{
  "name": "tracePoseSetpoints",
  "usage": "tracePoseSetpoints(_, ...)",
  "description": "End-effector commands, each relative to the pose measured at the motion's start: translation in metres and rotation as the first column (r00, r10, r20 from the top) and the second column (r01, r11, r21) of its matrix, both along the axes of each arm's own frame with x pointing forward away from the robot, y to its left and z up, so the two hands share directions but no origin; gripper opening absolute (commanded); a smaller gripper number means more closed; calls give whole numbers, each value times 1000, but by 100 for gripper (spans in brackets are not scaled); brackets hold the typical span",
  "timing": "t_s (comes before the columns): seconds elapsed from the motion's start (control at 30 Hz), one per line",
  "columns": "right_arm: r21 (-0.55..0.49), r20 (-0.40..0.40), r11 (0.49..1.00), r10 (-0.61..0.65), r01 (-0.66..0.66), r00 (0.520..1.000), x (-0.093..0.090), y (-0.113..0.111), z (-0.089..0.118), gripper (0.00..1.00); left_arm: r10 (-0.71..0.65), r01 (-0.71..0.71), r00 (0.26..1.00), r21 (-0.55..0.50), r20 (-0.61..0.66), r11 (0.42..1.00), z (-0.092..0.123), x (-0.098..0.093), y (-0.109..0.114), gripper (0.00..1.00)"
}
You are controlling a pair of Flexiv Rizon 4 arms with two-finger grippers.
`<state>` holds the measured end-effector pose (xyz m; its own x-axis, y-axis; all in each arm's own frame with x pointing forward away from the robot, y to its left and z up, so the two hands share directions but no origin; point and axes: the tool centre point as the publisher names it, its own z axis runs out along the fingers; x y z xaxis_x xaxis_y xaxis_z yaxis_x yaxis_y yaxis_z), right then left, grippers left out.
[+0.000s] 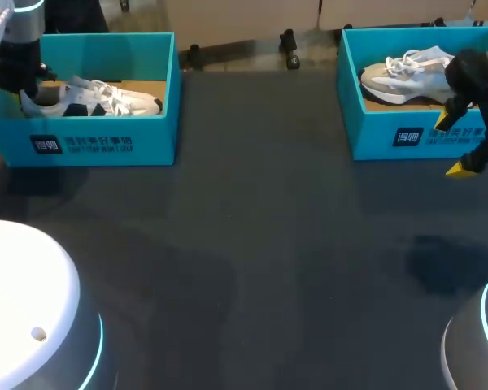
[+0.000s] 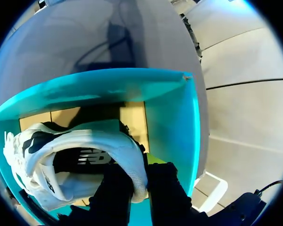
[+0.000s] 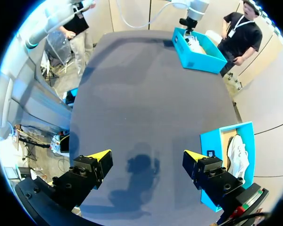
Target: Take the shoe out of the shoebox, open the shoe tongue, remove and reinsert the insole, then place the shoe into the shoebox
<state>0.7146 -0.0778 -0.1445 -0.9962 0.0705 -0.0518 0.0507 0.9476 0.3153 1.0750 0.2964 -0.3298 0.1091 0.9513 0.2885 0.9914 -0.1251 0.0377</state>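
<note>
A shoebox point(image 1: 106, 142) sat at the bench's point(image 1: 252, 244) far left corner with a sneaker point(image 1: 106, 99) in it; a second shoebox point(image 1: 390, 134), at the far right corner, held another sneaker point(image 1: 403, 73).

The right gripper point(image 3: 146, 155) hangs over the dark table point(image 3: 146, 84), its yellow-tipped fingers spread wide, with its shadow point(image 3: 141, 165) on the tabletop between them. At its three o'clock, just beside one finger, a teal shoebox point(image 3: 211, 140) holds a white shoe point(image 3: 238, 153). Toward one o'clock, well apart, the left arm point(image 3: 193, 12) reaches down into the far shoebox point(image 3: 203, 56), over the far shoe point(image 3: 193, 41).
</note>
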Motion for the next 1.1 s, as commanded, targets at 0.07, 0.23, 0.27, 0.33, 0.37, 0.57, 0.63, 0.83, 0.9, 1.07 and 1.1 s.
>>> tracePoseSetpoints(0.07,-2,-3,1000,0,0,1000,1,1,0,100,-8,8,1000,-2,-7,1000,-10,1,0,0)
tracePoseSetpoints(0.23,-2,-3,1000,0,0,1000,1,1,0,100,-41,40,999,-33,-25,999,-17,0,0,0)
tracePoseSetpoints(0.27,-2,-3,1000,0,0,1000,1,1,0,100,-40,39,999,-39,-24,998,-19,1,1,0)
tracePoseSetpoints(0.33,-2,-3,1000,0,0,1000,1,1,0,100,-44,43,999,-39,-29,998,-23,1,1,0)
tracePoseSetpoints(0.37,-2,-3,1000,0,0,1000,1,1,0,100,-49,48,998,-44,-30,998,-25,1,1,0)
tracePoseSetpoints(0.57,-2,-3,1000,0,0,1000,1,1,0,100,-56,54,998,-36,-43,998,-29,-1,2,31)
tracePoseSetpoints(0.63,-2,-3,1000,0,0,1000,1,1,0,100,-59,57,997,-36,-46,998,-28,-1,2,58)
tracePoseSetpoints(0.83,-2,-3,1000,0,0,1000,1,1,0,100,-71,69,996,-40,-52,997,-24,-2,3,67)
tracePoseSetpoints(0.9,-2,-3,1000,0,0,1000,1,1,0,100,-72,70,996,-47,-47,996,-20,-3,2,71)
tracePoseSetpoints(1.07,-2,-3,1000,0,0,1000,1,1,0,100,-73,70,997,-75,-32,995,-7,-3,-2,94)
tracePoseSetpoints(1.1,-2,-3,1000,0,0,1000,1,1,0,100,-73,70,997,-85,-31,994,-4,-3,-4,98)
